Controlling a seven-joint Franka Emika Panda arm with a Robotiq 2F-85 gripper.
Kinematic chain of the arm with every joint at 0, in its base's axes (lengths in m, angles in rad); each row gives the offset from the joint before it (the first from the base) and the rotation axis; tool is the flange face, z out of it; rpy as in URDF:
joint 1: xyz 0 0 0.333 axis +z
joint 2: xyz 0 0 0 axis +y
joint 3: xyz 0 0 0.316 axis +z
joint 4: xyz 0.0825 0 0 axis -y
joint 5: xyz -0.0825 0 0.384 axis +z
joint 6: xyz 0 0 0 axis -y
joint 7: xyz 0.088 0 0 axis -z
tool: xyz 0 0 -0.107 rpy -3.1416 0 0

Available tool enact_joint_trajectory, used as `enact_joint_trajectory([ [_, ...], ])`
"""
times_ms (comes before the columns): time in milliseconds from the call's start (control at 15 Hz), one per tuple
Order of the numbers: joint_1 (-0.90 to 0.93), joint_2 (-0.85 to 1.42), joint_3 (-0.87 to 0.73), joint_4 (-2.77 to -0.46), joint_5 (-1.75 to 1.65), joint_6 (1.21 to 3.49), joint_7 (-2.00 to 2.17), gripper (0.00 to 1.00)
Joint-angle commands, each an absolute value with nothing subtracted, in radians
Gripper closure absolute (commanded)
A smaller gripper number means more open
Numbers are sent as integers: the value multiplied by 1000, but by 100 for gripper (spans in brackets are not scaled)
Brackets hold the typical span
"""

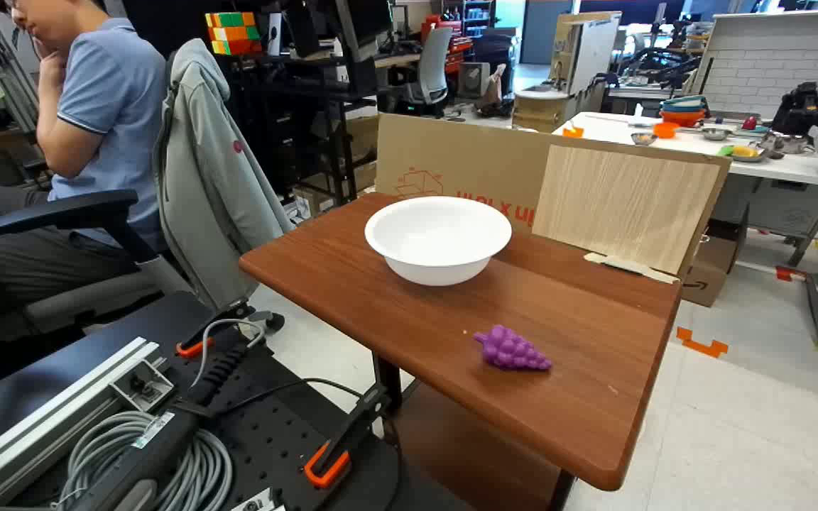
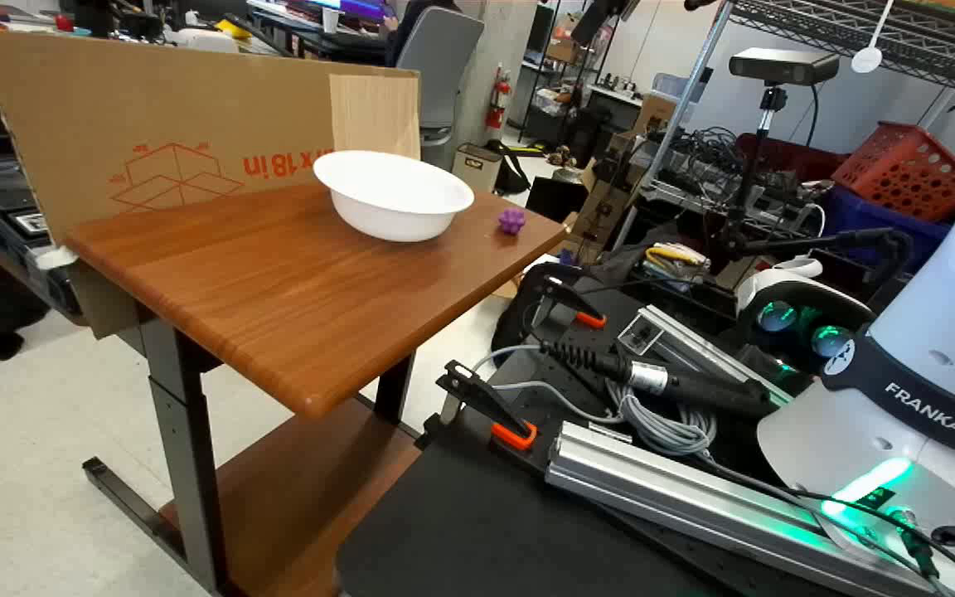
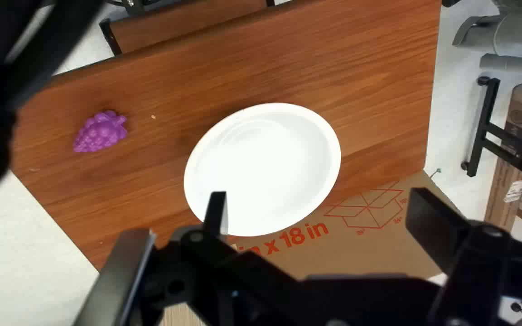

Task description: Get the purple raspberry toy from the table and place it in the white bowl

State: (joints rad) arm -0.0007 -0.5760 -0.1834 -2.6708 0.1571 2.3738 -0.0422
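gripper (image 3: pixel 319 210) nearest in wrist view: fingers spread wide, holding nothing, presumably set for a grasp not yet made. purple raspberry toy (image 1: pixel 512 349) lies on its side, loose on the table (image 1: pixel 409 319), nearer the edge facing the black bench (image 2: pixel 469 502); placed there likely for easy reach. next move likely: go across over the toy, then lower. white bowl (image 3: pixel 261 172) farther in, upright, apart from the toy, nothing showing inside, mouth up so a drop should work. behind, a cardboard panel (image 1: pixel 466 152) stands along the table's far side, maybe as a backstop so things don't roll off.
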Motion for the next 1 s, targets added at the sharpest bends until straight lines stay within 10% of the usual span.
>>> enact_joint_trajectory([
  [0, -19, -574, -166, -2669, 171, 2370, -53, 0],
  [933, -72, -445, -275, -2613, 343, 2605, 37, 0],
])
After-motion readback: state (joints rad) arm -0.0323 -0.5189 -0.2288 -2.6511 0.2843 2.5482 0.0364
